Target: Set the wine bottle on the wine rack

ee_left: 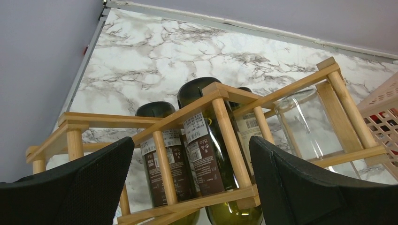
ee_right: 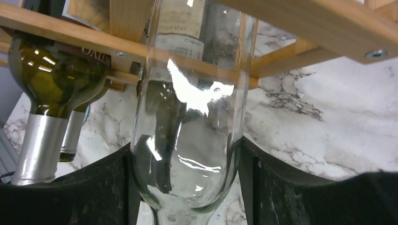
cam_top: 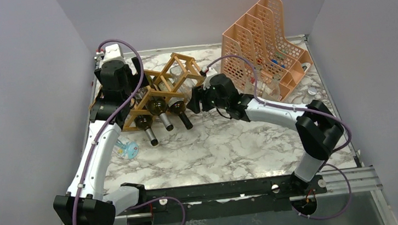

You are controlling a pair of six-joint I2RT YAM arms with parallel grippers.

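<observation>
The wooden wine rack (cam_top: 166, 74) stands at the back left and holds three dark green bottles (cam_top: 161, 116) with their necks pointing forward. My right gripper (cam_top: 198, 99) is shut on a clear glass wine bottle (ee_right: 192, 108) at its shoulder. The bottle's body lies inside a right-hand cell of the rack (ee_right: 300, 23). It also shows in the left wrist view (ee_left: 305, 122), behind the rack's sticks (ee_left: 225, 136). My left gripper (cam_top: 127, 75) is open and empty above the rack's left part, and its jaws stand wide apart.
A peach plastic mesh file holder (cam_top: 262, 46) stands at the back right, close to the right arm. A small light-blue object (cam_top: 129, 149) lies by the left arm. Small items (cam_top: 310, 88) lie near the right edge. Walls enclose the table on three sides.
</observation>
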